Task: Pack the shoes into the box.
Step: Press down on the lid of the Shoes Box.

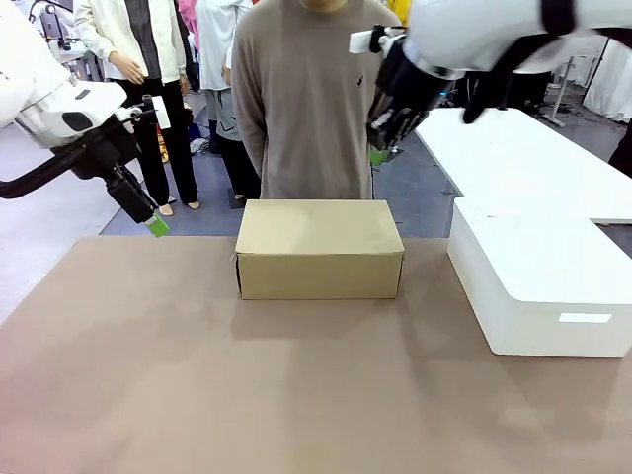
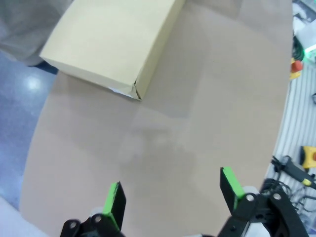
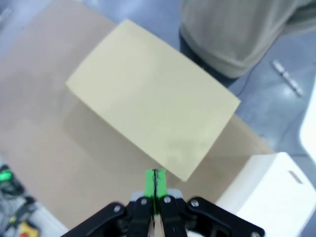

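Brown table (image 1: 197, 395), one person in a grey sweater (image 1: 301, 99) standing at its far edge; closed tan cardboard box (image 1: 319, 247) at the far middle, lid down, a larger white box (image 1: 538, 286) well apart to its right. Left gripper (image 2: 170, 197) raised over the table's left side, fingers spread wide, empty. Right gripper (image 3: 155, 180) raised above the box, green pads pressed together, nothing between them.

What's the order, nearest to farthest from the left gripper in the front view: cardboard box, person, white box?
From the left gripper:
1. Cardboard box, closed, mid-table to its right.
2. Person, standing behind that box.
3. White box, on the table's right side.
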`<action>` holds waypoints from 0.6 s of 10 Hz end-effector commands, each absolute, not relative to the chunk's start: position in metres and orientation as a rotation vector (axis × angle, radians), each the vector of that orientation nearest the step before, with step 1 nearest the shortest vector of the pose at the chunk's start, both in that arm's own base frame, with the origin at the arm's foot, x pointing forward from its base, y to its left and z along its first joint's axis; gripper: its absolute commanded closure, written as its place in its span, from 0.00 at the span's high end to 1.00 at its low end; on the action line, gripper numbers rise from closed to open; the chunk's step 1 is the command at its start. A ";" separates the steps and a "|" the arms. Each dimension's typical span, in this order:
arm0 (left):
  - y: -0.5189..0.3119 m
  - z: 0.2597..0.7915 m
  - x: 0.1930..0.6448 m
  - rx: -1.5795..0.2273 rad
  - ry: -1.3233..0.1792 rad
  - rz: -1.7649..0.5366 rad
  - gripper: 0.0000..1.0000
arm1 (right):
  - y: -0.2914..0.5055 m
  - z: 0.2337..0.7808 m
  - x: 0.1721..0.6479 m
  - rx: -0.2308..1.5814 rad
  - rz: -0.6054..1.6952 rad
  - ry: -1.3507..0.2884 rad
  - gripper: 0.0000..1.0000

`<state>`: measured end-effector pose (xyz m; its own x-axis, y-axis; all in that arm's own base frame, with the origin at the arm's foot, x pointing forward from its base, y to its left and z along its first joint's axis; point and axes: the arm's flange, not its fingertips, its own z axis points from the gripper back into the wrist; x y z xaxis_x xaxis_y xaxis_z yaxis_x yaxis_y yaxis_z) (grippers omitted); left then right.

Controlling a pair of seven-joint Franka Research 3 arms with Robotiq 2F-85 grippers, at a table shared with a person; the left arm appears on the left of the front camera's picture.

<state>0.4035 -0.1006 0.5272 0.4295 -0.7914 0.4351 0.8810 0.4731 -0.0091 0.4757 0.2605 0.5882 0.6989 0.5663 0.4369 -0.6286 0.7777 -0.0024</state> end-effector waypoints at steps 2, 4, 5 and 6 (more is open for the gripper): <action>-0.099 0.526 0.403 -0.238 -0.401 -1.057 1.00 | 0.308 0.577 0.529 0.185 0.562 -0.298 0.00; -0.099 0.526 0.403 -0.238 -0.401 -1.057 1.00 | 0.322 0.544 0.558 0.175 0.505 -0.246 0.00; -0.099 0.526 0.403 -0.238 -0.401 -1.057 1.00 | 0.325 0.528 0.566 0.157 0.485 -0.240 0.00; -0.099 0.526 0.403 -0.238 -0.401 -1.057 1.00 | 0.328 0.514 0.573 0.148 0.466 -0.235 0.00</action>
<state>0.4035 -0.1007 0.5270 0.4291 -0.7914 0.4354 0.8812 0.4727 -0.0094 0.5663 0.3189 0.5088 0.8480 0.4605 0.2624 -0.5015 0.8574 0.1158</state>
